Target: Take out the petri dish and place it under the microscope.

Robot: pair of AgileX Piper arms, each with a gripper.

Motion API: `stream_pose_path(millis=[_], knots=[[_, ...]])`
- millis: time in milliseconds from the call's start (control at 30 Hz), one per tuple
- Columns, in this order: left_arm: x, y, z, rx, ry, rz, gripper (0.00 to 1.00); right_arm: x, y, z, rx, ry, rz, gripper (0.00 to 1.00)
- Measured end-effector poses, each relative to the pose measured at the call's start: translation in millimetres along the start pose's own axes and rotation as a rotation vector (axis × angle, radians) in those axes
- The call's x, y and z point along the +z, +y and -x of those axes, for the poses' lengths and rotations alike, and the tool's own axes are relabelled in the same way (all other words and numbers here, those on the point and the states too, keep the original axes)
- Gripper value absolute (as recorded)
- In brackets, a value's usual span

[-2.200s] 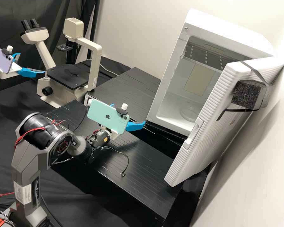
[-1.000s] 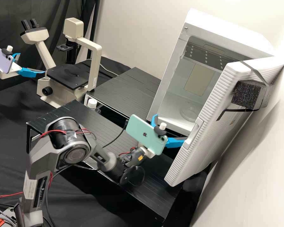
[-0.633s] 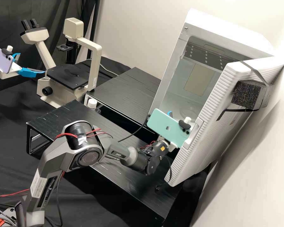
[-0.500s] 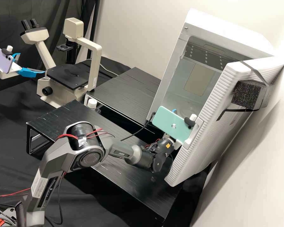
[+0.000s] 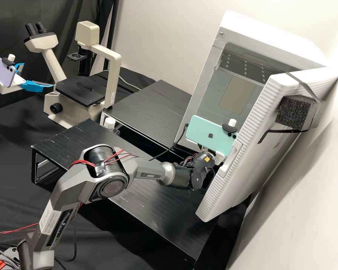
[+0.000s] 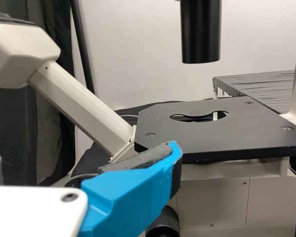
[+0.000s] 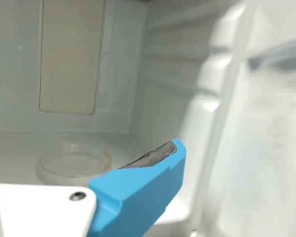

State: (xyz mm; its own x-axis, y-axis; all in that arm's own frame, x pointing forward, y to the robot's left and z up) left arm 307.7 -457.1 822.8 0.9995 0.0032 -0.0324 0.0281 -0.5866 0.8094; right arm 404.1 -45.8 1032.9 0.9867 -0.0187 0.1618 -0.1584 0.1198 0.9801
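While your petri dish (image 7: 71, 167) lies flat on the cabinet floor (image 7: 12, 150), near that floor's rear edge, your right pincer (image 7: 84, 148) is spread wide inside the white cabinet (image 5: 274, 43) with nothing in its grasp, presumably to leave room around the dish's rim. You have the door (image 5: 264, 123) swung open, likely to give that pincer a way in. Your left pincer (image 5: 38, 75), also parted and unloaded, sits beside a corner of the stage (image 5: 77, 90) on the microscope (image 5: 112, 80), probably leaving the plate free for the dish.
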Motion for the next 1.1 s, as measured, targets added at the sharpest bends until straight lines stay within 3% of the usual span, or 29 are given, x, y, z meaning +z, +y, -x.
stream_pose_path(millis=[200,533,733,1100], knots=[[0.0,0.0,0.0,0.000,0.000,0.000,1.00,5.5,-16.6,-16.1,-0.048,-0.063,-0.004,1.00],[0.0,0.0,0.0,0.000,0.000,0.000,1.00,8.0,-29.9,-33.7,-0.078,-0.103,-0.003,1.00],[0.0,0.0,0.0,0.000,0.000,0.000,1.00,1.5,-30.8,-44.7,-0.075,-0.102,0.004,1.00],[0.0,0.0,0.0,0.000,0.000,0.000,1.00,-6.9,-47.5,-58.1,-0.095,-0.094,-0.023,1.00]])
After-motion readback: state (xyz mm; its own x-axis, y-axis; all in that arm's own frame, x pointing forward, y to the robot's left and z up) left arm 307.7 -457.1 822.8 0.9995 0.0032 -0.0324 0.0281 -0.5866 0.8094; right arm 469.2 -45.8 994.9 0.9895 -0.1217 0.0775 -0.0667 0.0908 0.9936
